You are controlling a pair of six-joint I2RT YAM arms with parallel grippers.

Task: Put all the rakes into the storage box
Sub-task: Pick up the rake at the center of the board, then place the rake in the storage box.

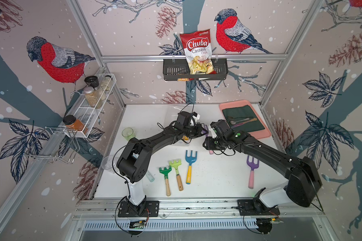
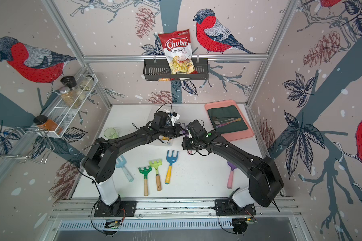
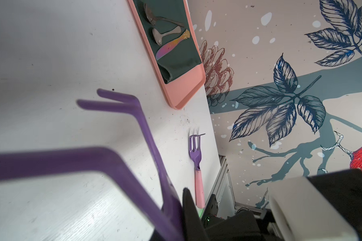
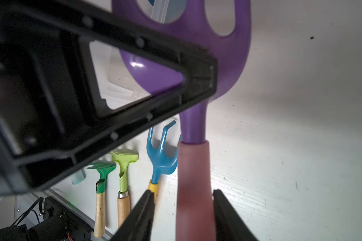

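While the left gripper (image 1: 203,131) is pinching the head of the rake (image 4: 193,125) aloft, seemingly just beside the storage box (image 4: 121,87), the right gripper (image 4: 183,192) is standing spread around its pink handle. The rake is handling as light, stiff, smooth plastic, and its neck is offering the surest hold. Only the right gripper is crowding the path; the blue fork (image 1: 190,156) is lying clear.

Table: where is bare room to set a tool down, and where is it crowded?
Bare: the front strip between the blue rake and the purple rake; the far-left corner behind the green cup. Crowded: the front-left tool row, and mid-table around the held rake.
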